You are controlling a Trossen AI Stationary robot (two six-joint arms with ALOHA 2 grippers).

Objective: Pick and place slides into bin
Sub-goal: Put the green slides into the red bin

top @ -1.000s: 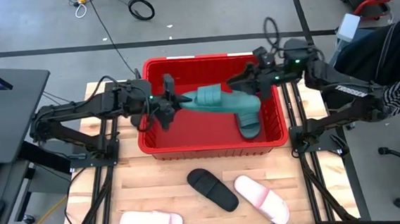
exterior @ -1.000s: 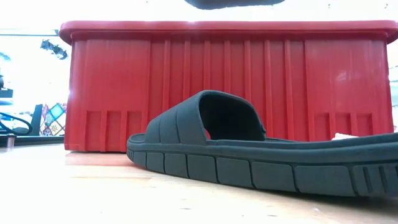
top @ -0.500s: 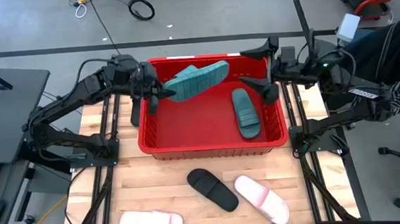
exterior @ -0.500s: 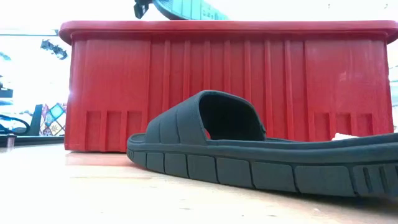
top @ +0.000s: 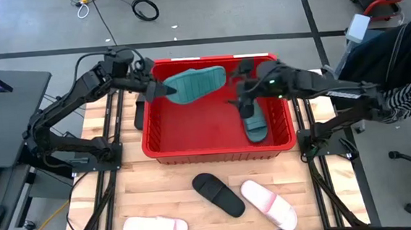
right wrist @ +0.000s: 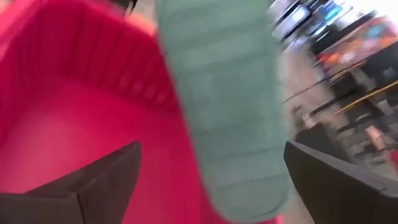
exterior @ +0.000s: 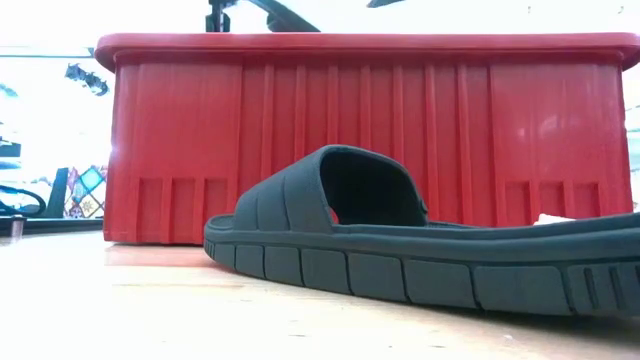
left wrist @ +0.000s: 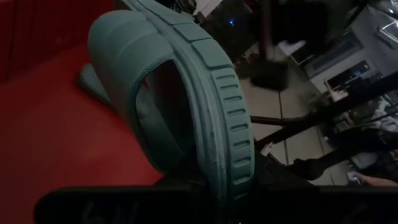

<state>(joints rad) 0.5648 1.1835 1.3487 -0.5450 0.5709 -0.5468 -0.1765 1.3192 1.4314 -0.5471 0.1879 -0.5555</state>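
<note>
The left hand [top: 153,90] is clamped nearly shut on the heel end of a teal slide [top: 195,84], holding it in the air over the far part of the red bin [top: 219,152], the slide reaching away from that hand toward the other arm. A second ago both hands shared this slide low over the middle of the bin; half a second ago the right hand had let go and drawn back to the bin's right rim, while the left hand had lifted the slide up and toward the far wall. Now the right hand [top: 240,98] has come back in over the bin, its fingers [right wrist: 93,183] spread as wide as they go and holding nothing, with the free end of the held slide just ahead of them. A second teal slide [top: 253,119] already lies on the bin floor, just below and beyond the right hand. So one slide is placed and the next hangs above the bin, not yet released; the wide-open right hand looks set to take or steady it. On the bench [top: 160,191] on the near side of the bin, well apart from both hands, a black slide [top: 218,195] and two pale pink slides [top: 268,203] wait.
</note>
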